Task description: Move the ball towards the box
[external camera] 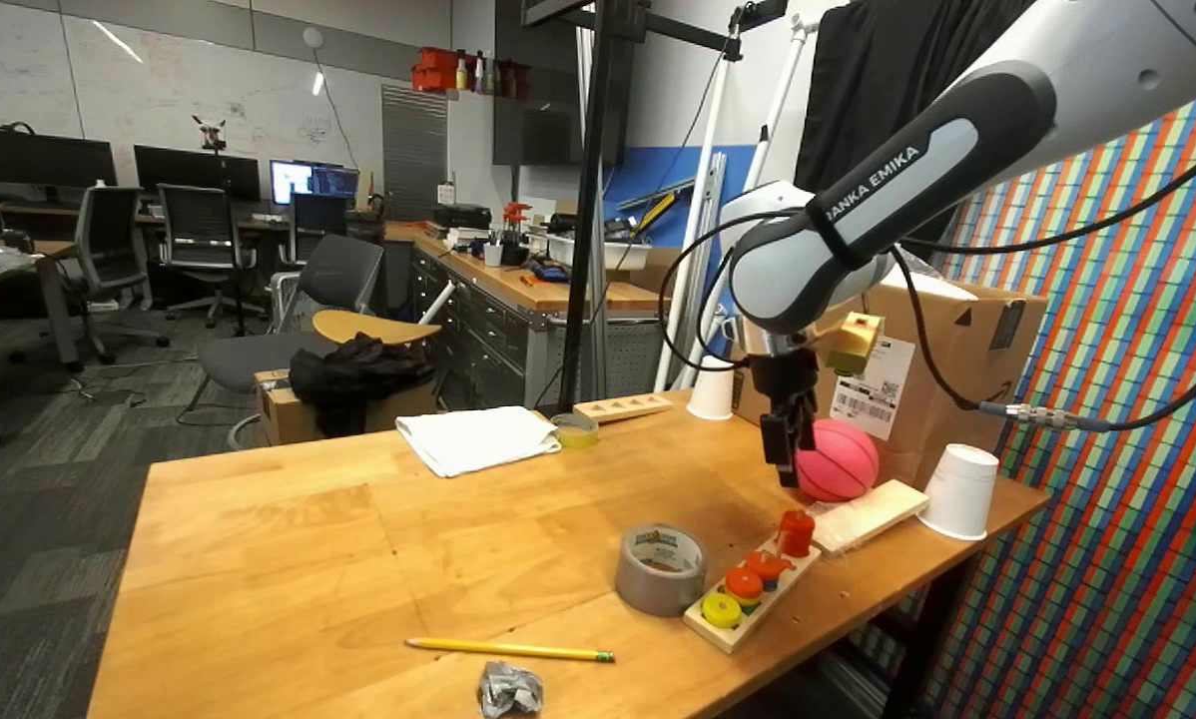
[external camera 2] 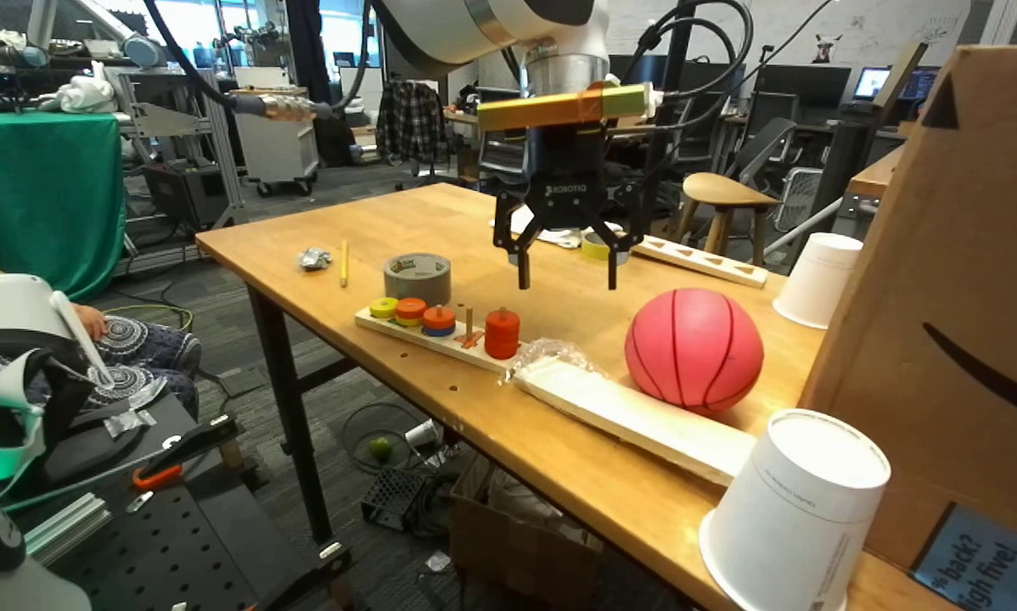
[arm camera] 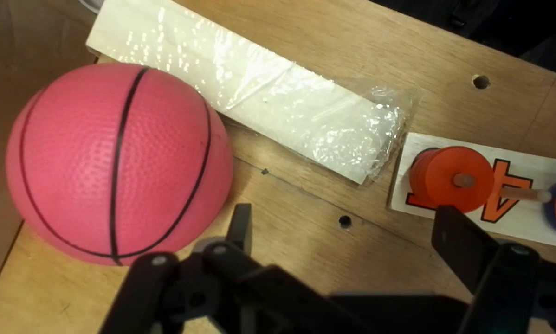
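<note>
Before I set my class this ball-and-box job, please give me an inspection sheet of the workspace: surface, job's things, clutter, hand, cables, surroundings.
Surface: wooden table, small holes in its top.
Job's things: pink-red ball near the cardboard box; a strip of table shows between them.
Clutter: grey tape roll, ring-stacking toy, plastic-wrapped wooden board, two upturned white cups, pencil, white cloth, crumpled silvery scrap.
Hand: jaws apart, nothing held; hovers above the table, beside the ball.
Cables: black cables loop beside the arm; one has a metal connector.
Surroundings: office chairs, whiteboard, a person partly in view.
</note>
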Robot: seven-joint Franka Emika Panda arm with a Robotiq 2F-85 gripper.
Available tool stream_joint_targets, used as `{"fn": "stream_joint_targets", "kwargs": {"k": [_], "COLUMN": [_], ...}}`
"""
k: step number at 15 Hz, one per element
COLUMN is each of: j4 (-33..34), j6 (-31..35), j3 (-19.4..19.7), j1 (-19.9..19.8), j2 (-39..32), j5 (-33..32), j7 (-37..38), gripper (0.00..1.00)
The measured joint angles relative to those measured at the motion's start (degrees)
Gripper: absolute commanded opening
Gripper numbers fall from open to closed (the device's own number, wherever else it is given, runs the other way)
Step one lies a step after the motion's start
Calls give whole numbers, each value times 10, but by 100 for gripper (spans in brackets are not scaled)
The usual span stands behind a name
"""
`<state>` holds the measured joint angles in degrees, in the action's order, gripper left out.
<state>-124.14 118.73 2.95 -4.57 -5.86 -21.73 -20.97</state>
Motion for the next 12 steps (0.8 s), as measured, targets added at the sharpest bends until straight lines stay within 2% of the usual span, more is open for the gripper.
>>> {"fn": "stream_joint_targets", "kwargs": {"k": [7, 12], "j4": [-1, -1], "j6": [-5, -4], "j3": [5, 10], "j1": [-1, -7], "j2": [-2, -8], "j5": [46, 52], "j7": [5, 5], "gripper": [100, 100]}}
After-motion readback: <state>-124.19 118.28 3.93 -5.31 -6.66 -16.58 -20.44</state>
